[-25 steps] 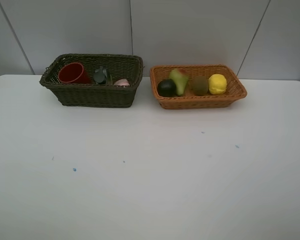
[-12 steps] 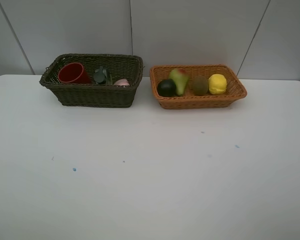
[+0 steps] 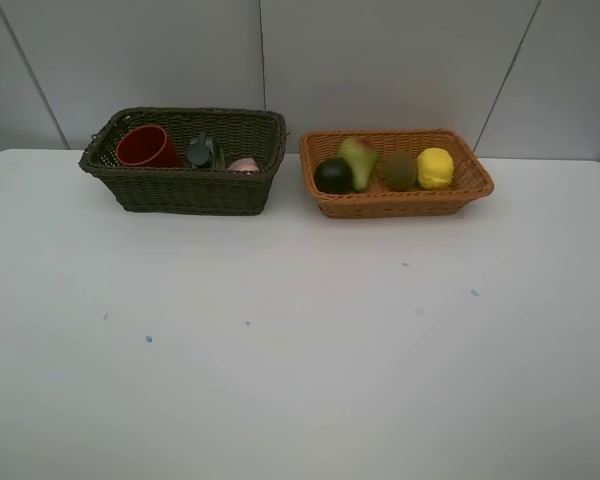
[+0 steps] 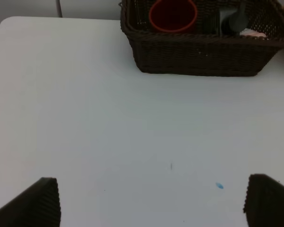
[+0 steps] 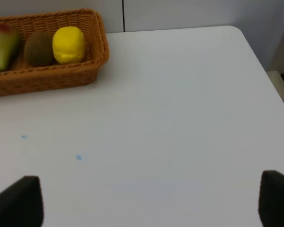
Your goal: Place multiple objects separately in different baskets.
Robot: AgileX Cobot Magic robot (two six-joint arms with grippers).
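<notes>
The dark brown basket (image 3: 190,190) stands at the back left and holds the red cup (image 3: 145,146), the dark green bottle (image 3: 202,152) and a small pink item (image 3: 244,164). The orange-tan basket (image 3: 400,201) beside it holds the dark round fruit (image 3: 333,176), the green-red pear (image 3: 359,157), the brown kiwi (image 3: 400,170) and the yellow lemon (image 3: 435,167). The pink-white marker is not visible. Neither arm shows in the high view. My left gripper (image 4: 151,201) is open and empty over bare table. My right gripper (image 5: 149,201) is open and empty too.
The white table (image 3: 300,330) bears small blue specks (image 3: 149,339). A grey panelled wall (image 3: 380,60) rises right behind the baskets. In the right wrist view the table's corner (image 5: 236,29) and edge lie close by.
</notes>
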